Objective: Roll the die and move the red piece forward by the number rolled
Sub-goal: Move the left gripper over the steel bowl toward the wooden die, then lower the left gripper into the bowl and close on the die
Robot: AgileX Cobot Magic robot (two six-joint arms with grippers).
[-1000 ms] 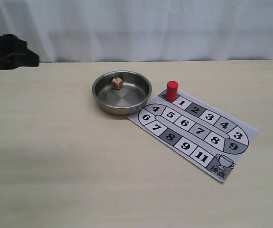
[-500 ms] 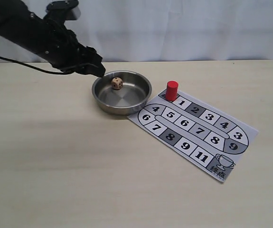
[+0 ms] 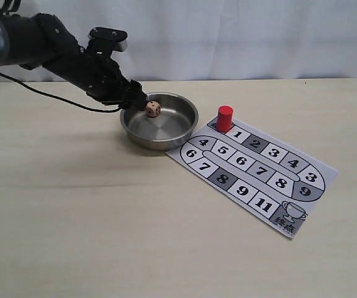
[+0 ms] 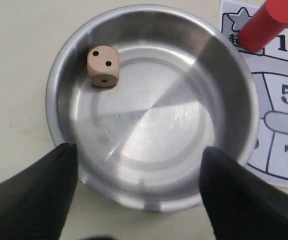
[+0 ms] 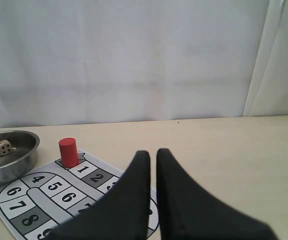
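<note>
The die is a small tan cube lying inside the steel bowl, close to its far left wall; the left wrist view shows its two-pip face. The red piece stands upright on the start square of the printed board, just before square 1. My left gripper hovers at the bowl's left rim, open wide, its fingers apart over the rim with nothing between them. My right gripper is shut and empty, low and back from the board, outside the exterior view.
The board of numbered squares ends at a cup symbol at its near right corner. A white curtain hangs behind the wooden table. A black cable trails from the left arm across the table's back left.
The left arm has swung in from the far left edge and lowered to the bowl's left rim beside the die. Die, bowl, red piece and board have not moved.
</note>
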